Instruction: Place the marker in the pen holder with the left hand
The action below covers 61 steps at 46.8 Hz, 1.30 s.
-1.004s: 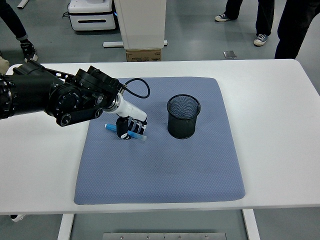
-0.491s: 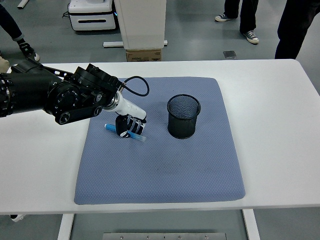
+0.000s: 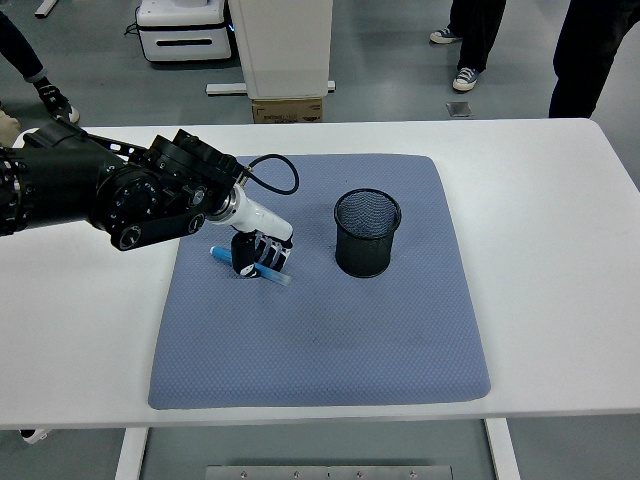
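Marker (image 3: 252, 265), blue, lies on the blue mat (image 3: 320, 330), well left of the black mesh pen holder (image 3: 367, 233). Left hand (image 3: 258, 250) sits over it, fingers curled around its middle.

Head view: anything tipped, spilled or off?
Nothing stands out. The pen holder stands upright on the blue mat, and the marker lies flat on the mat under the left hand, whose fingers curl around it.

Left hand (image 3: 258, 250) with fingers (image 3: 268, 255) curled around a blue marker (image 3: 250, 266) lying on the blue mat (image 3: 320, 330), marker ends protruding either side of the fingers. Black mesh pen holder (image 3: 367, 233) upright, right of the fingers, apart. White bench (image 3: 560, 250) beneath.
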Tool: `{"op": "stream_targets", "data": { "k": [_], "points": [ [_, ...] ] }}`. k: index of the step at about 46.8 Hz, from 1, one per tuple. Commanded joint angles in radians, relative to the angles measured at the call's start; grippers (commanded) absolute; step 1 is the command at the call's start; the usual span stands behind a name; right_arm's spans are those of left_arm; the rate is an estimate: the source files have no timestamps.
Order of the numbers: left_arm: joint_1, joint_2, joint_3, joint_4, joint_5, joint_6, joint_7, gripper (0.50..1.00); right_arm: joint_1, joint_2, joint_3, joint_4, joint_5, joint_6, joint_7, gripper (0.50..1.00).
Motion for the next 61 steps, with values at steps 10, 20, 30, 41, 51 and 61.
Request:
{"op": "stream_targets", "data": {
  "k": [10,20,30,41,51,61],
  "points": [
    [-0.006,0.004,0.000,0.002,0.000,0.000,-0.001,0.534,0.000,0.000,0.000,0.000,0.000,0.000,0.000,1.000],
    [0.003,0.004,0.000,0.000,0.000,-0.002,-0.003,0.552,0.000,0.000,0.000,0.000,0.000,0.000,0.000,1.000],
    [0.004,0.004,0.000,0.000,-0.002,-0.005,-0.004,0.587,0.000,0.000,0.000,0.000,0.000,0.000,0.000,1.000],
    [-0.002,0.006,0.000,0.000,-0.002,-0.017,-0.014,0.637,0.000,0.000,0.000,0.000,0.000,0.000,0.000,1.000],
    [0.003,0.006,0.000,0.000,-0.003,-0.032,-0.017,0.645,0.000,0.000,0.000,0.000,0.000,0.000,0.000,1.000],
    [0.004,0.004,0.002,0.000,-0.003,-0.032,-0.017,0.622,0.000,0.000,0.000,0.000,0.000,0.000,0.000,1.000]
  ]
}}
